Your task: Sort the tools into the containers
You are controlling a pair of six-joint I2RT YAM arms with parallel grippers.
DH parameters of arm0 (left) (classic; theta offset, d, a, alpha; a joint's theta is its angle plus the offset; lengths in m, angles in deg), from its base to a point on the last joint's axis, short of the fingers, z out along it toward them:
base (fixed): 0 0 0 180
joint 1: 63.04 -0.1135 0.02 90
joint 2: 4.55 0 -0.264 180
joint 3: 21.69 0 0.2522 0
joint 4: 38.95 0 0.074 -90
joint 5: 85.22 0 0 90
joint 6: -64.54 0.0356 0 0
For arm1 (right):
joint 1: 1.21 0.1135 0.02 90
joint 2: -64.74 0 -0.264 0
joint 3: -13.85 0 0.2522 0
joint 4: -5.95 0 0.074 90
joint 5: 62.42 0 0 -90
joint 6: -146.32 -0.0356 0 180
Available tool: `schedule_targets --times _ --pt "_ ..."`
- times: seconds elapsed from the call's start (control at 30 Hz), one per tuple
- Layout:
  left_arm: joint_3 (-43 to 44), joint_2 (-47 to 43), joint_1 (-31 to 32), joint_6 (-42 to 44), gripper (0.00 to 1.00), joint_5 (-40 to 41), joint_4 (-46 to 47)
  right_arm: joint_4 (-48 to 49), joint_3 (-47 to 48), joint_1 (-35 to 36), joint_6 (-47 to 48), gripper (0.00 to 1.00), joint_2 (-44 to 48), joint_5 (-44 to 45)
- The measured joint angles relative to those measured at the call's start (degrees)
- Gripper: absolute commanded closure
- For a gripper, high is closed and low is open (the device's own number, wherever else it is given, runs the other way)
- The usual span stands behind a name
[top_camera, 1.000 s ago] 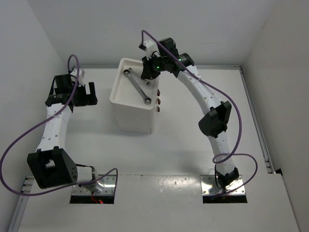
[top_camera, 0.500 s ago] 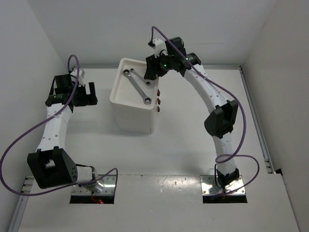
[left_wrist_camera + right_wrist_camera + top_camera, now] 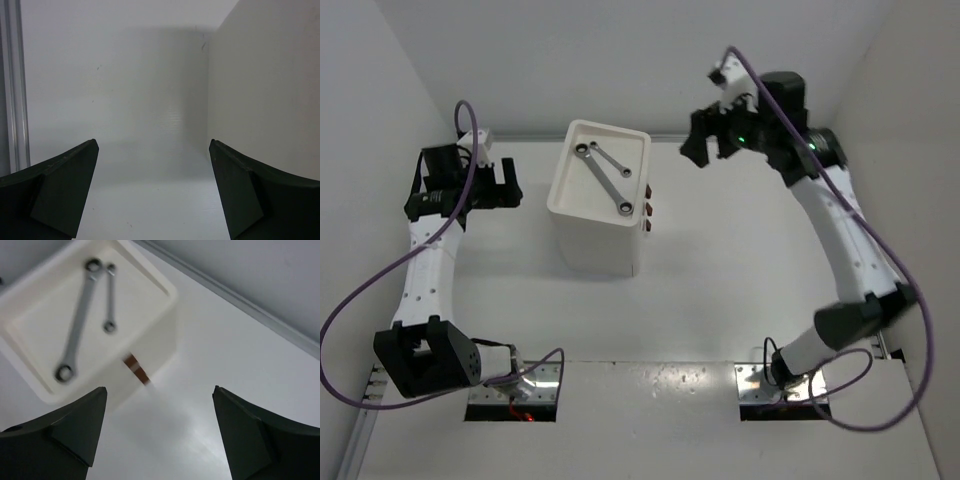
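Steel, by the look of it, makes up both wrenches, which lie flat in the tray top of the white cabinet [image 3: 595, 245]. The long wrench [image 3: 603, 180] runs from 11 o'clock to 5 o'clock across the tray. The short wrench [image 3: 610, 162] fans off from the same 11 o'clock corner towards 4 o'clock. Their heads there are close; I cannot tell whether they touch.

Both should handle as stiff, dense for their size and not fragile, but smooth and apt to slip. They are thin and lie flush on the tray floor, so little edge is offered. The best hold is probably across the narrow shank near its middle, clear of the other wrench and the tray rim. The cabinet's dark red-brown drawer handles [image 3: 647, 208] face 3 o'clock.

At about 2 o'clock of the cabinet, well apart from it, the right gripper [image 3: 705, 145] hangs above the table [image 3: 720, 280]. Its wrist view shows the long wrench [image 3: 77, 320] and short wrench [image 3: 110, 297] beyond its spread jaws, which hold and touch nothing. At 9 o'clock of the cabinet, the left gripper [image 3: 505, 190] stands fully wide and empty, with only bare surface between its fingers [image 3: 60, 185].
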Motion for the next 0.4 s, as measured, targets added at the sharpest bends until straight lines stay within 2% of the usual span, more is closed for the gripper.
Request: schedule_targets --times 0.1,0.2,0.3,0.4 --pt "-0.17 -0.52 0.31 0.55 0.0 -0.04 -0.09 2.8 -18.27 -6.58 0.76 0.08 14.58 3.3" --pt "-1.99 -1.33 0.42 1.79 0.0 0.0 0.28 6.73 -37.44 -11.74 0.83 0.06 24.9 5.31" --pt "-5.2 -2.58 0.42 3.54 0.0 0.5 0.39 7.82 -54.73 -15.23 0.85 0.05 29.97 6.86" --pt "-8.31 -3.45 0.42 5.33 0.0 0.98 0.33 6.36 -64.76 -18.73 0.66 0.05 32.24 7.72"
